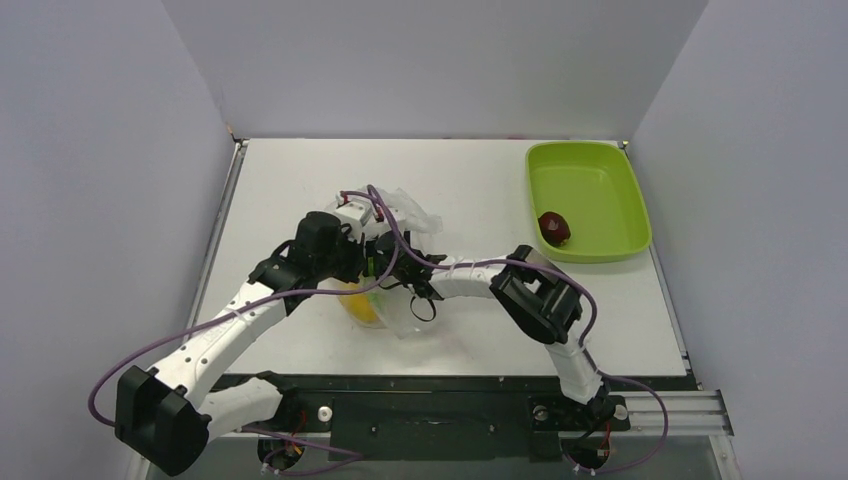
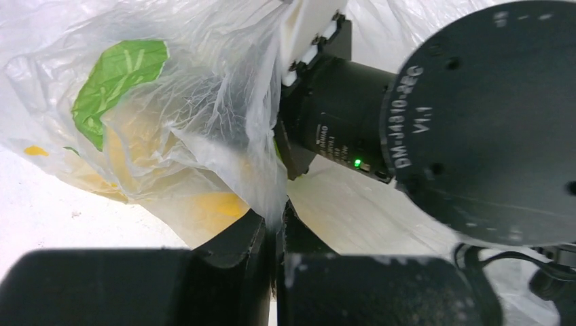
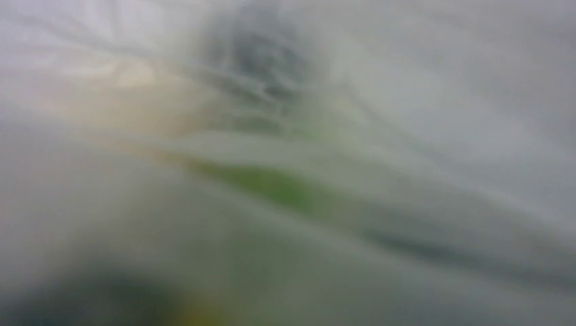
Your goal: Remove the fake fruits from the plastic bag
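Two tools at the bag (image 1: 415, 215): left tool (image 2: 274, 227) clamped on its film. Yellow fruit (image 1: 362, 303) inside, just left of the right tool (image 1: 400, 272), the nearer one, buried in the bag, jaws unreadable. Red fruit (image 1: 555, 228) in tray (image 1: 590, 185), well right of the bag.

White table (image 1: 300, 180): plastic bag (image 1: 412, 318), green tray (image 1: 590, 190)

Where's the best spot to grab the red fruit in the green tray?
Probably across the dark red fruit's rounded middle, straight down from above: it lies low in the green tray, whose raised walls block a sideways reach.
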Action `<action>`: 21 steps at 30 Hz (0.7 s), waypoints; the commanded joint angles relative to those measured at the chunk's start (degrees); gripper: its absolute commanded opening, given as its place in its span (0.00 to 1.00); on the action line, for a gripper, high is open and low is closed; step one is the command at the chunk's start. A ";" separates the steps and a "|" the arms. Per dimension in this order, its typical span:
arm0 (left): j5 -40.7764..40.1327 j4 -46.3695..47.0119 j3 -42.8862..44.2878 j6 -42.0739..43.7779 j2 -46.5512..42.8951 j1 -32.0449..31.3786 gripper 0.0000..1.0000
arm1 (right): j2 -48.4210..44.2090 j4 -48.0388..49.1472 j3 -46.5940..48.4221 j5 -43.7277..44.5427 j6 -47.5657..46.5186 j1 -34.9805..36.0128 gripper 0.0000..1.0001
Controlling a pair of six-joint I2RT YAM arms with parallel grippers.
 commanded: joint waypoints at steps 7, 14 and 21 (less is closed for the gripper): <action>0.55 1.98 2.07 0.21 0.48 -0.41 0.00 | 8.91 -7.55 8.68 11.41 -1.42 1.29 0.64; -1.01 1.74 2.09 0.11 0.91 -0.41 0.00 | 5.71 -7.67 4.55 12.23 -0.81 -0.42 0.12; -5.05 -0.24 2.87 -0.18 3.23 -0.41 0.00 | -4.39 -5.50 -1.01 9.43 -2.64 -1.01 0.00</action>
